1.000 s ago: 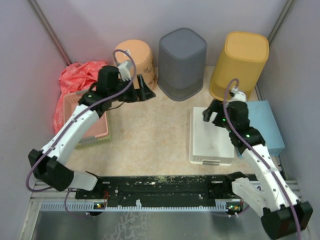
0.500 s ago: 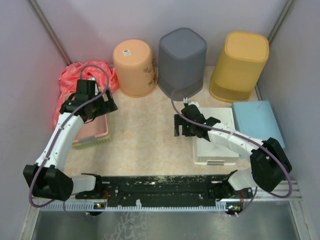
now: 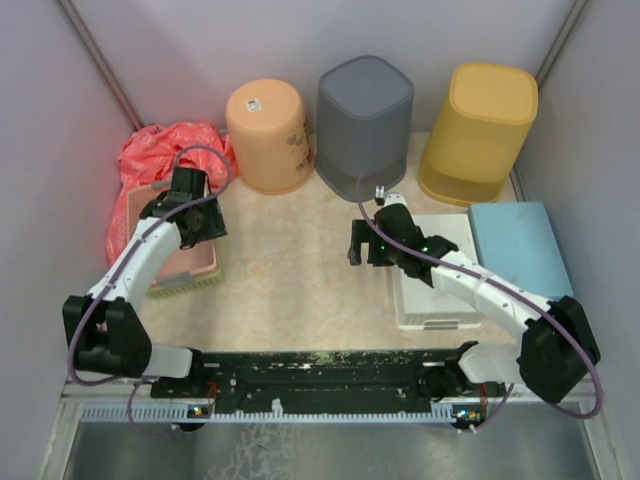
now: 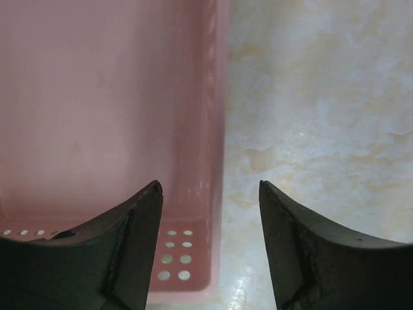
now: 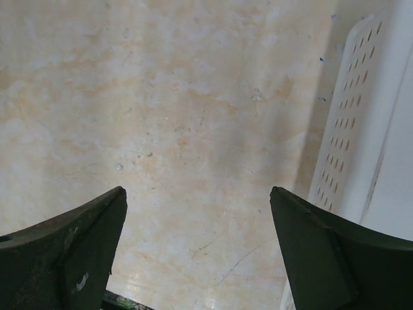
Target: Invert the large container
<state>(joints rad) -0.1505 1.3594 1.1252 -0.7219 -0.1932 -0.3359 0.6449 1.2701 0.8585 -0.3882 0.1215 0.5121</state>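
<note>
- Yellow container [image 3: 485, 125], the largest bin here, stands at the far right of the table [image 3: 290, 290]. Its closed base is up and its wider rim is down. Neither arm touches it.
- Nearest, a black rail [image 3: 320, 375] carries both arm bases along the table's near edge.
- The white basket [image 3: 440, 305] lies on the near right, with the right forearm crossing above it. A blue box [image 3: 520, 250] sits just beside it on the right.
- The right gripper [image 3: 358, 243] hangs left of the white basket. The wrist view shows its fingers [image 5: 71, 245] spread wide and empty over bare tabletop, with the basket's perforated wall at the right.
- The left gripper [image 3: 200, 225] hovers over the right edge of a pink basket [image 3: 190, 268]. Its wrist view shows the fingers [image 4: 139, 232] open and holding nothing, straddling the basket's wall above its smooth floor.
- A red plastic bag [image 3: 160, 150] lies beyond the pink basket.
- A peach bucket [image 3: 268, 135] and a grey bin [image 3: 365, 120] stand in the far row, left of the yellow container.
- The tabletop is mottled beige, enclosed by pale lilac walls.
</note>
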